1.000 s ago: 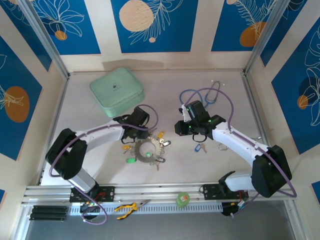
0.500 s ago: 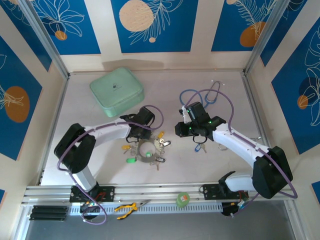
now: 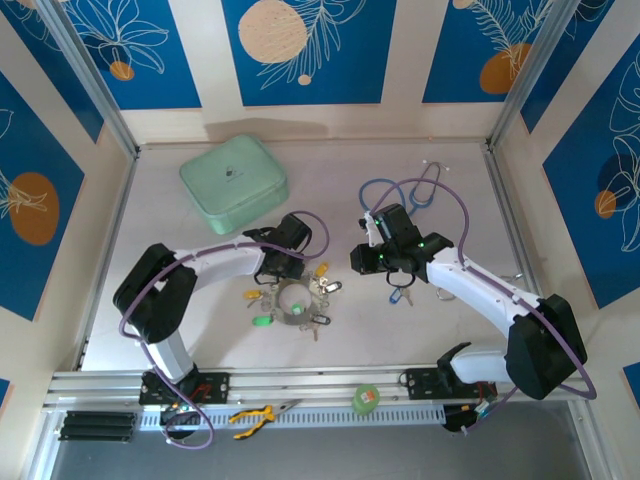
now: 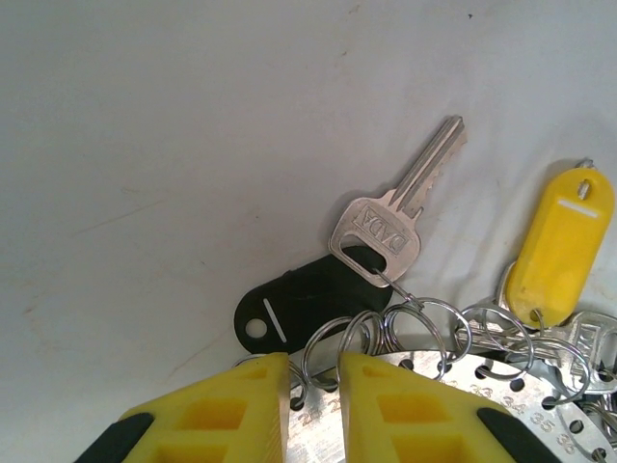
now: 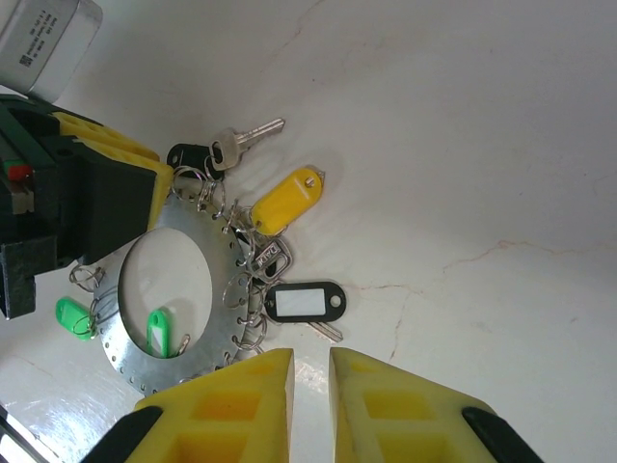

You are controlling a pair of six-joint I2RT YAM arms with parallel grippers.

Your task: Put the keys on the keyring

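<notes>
**keyfan:** Right at the tips of the left claw (image 4: 313, 365) sits the keyring (image 4: 511, 395), with its little split loops (image 4: 424, 323) bunched at the slim gap between the fingers. Can't tell if it's actually pinching anything. Silver key (image 4: 395, 217) and black tag (image 4: 308, 299) lie just past the tips, yellow tag (image 4: 561, 246) off to the side.

**bolt_guy:** Right claw (image 5: 310, 355) is narrow too, with bare table (image 5: 463, 116) showing through the slit. Keyring's ahead of it, black tag (image 5: 304, 302) with a white label just beyond its tips, green tags (image 5: 72, 316) farther off.
</notes>
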